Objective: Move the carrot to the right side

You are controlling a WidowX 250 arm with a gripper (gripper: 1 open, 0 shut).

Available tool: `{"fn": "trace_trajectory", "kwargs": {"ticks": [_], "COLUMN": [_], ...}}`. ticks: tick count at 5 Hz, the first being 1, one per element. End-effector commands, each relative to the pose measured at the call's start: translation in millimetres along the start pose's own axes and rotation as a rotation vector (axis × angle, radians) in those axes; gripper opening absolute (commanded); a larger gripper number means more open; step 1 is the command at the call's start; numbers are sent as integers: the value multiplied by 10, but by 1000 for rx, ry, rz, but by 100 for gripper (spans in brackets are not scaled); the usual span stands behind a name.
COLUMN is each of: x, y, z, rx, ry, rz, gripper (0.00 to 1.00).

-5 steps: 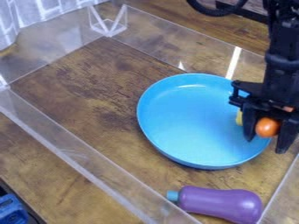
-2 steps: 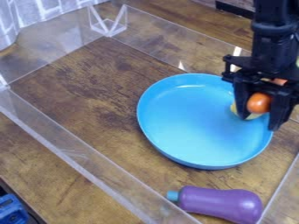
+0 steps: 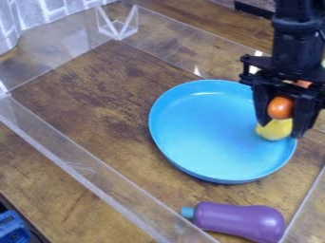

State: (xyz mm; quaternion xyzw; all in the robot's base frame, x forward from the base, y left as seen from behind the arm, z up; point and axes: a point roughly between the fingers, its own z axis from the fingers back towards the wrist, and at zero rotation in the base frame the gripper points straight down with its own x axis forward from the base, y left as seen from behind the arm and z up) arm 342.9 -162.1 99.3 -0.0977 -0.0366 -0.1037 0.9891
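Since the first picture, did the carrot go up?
Yes. The carrot, pinched in the fingers, rose and shifted left against the blue plate, uncovering the lemon.

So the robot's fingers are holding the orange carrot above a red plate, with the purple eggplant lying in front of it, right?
Not quite: the plate is blue, not red. The camera view shows the fingers holding the carrot above it, with the purple eggplant in front.

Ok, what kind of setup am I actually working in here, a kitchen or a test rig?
Most likely a lab test rig, not a kitchen: a wooden tabletop fenced by clear plastic walls, with toy food, a purple eggplant and a blue plate, and the gripper holding a toy carrot.
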Motion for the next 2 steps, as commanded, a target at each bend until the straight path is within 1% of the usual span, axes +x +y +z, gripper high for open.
{"fn": "trace_trajectory", "kwargs": {"ticks": [1, 2], "x": [86, 76], "y": [-162, -205], "z": [354, 362], "rx": [-10, -7], "ry": [-113, -125], "rz": [9, 49], "gripper": [0, 0]}}
